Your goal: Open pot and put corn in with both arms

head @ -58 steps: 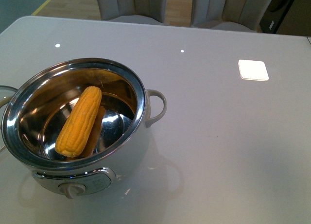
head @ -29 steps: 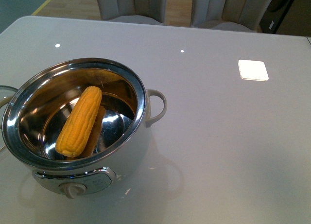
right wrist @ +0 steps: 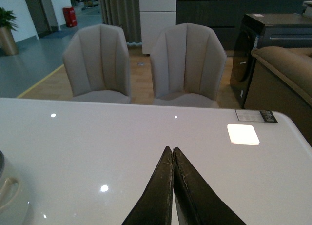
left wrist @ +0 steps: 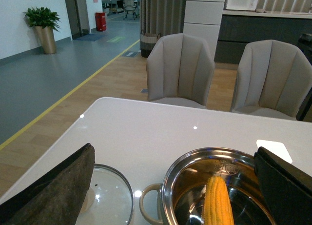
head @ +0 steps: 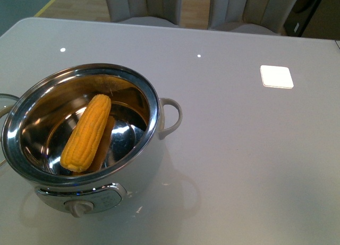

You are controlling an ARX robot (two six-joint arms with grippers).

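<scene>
The pot (head: 153, 96) stands open on the left of the white table, its knob panel (head: 79, 206) facing me. The yellow corn (head: 86, 132) lies slanted inside, on the steel bottom. In the left wrist view my left gripper (left wrist: 174, 149) hangs open above and short of the pot (left wrist: 168, 186), with the corn (left wrist: 217, 203) showing between its wide-spread fingers (left wrist: 58, 191). My right gripper (right wrist: 170, 150) is shut on nothing over bare table, well to the right of the pot (right wrist: 7, 193). Neither arm shows in the front view.
The glass lid (left wrist: 109, 195) lies flat on the table beside the pot's handle, its edge just showing at the front view's left border (head: 4, 99). A white square patch (head: 277, 76) sits at the back right. Two grey chairs (right wrist: 100, 64) stand behind the table.
</scene>
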